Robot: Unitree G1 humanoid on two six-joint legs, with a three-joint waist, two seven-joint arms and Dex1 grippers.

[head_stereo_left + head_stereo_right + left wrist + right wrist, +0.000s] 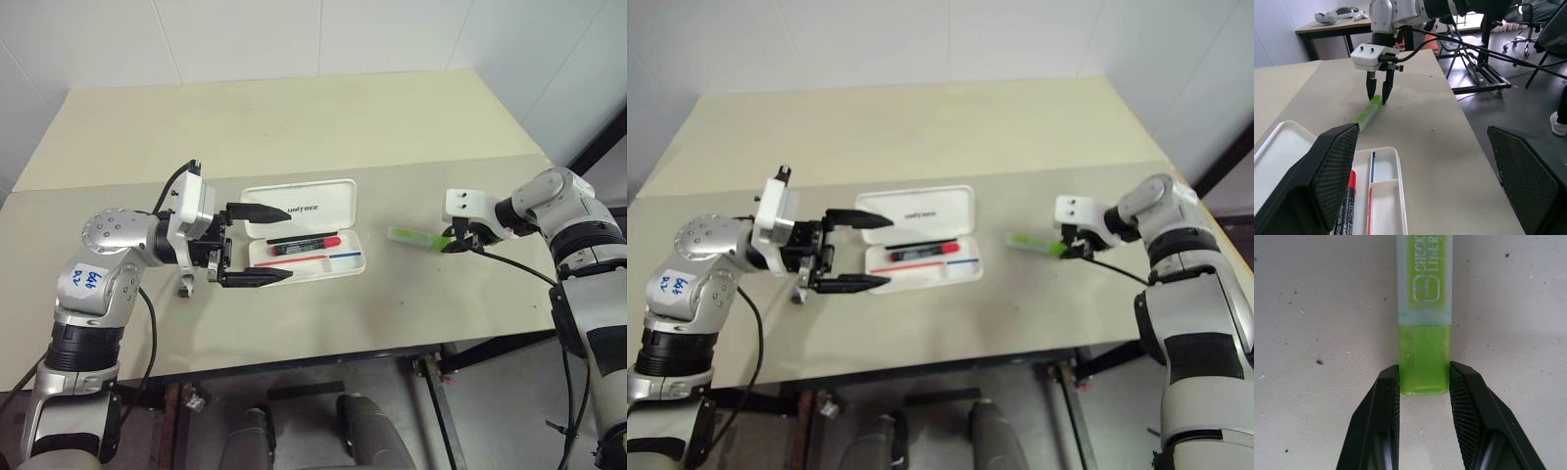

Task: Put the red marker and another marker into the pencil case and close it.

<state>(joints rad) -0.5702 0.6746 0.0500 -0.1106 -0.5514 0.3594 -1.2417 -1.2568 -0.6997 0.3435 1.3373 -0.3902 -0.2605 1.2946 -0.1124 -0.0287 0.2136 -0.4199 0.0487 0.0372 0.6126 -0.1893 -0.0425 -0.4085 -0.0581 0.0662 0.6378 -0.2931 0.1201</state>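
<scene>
The white pencil case (302, 199) lies open at the table's middle, lid flat behind the tray. Inside the tray rests the red marker (306, 244), black barrel with its red cap to the right. My left gripper (286, 243) hovers open at the case's left end, one finger over the lid and one by the tray's front edge. To the right of the case, another marker (416, 237), light green, lies on the table. My right gripper (1425, 377) points down at its right end, and both fingers (1388, 401) press the marker's (1425, 308) sides.
The beige table (294, 127) has a seam across its middle and stretches far behind the case. Its front edge (323, 354) runs close below the case. Beyond the table's right side, another desk (1332, 24) and office chairs stand on the floor.
</scene>
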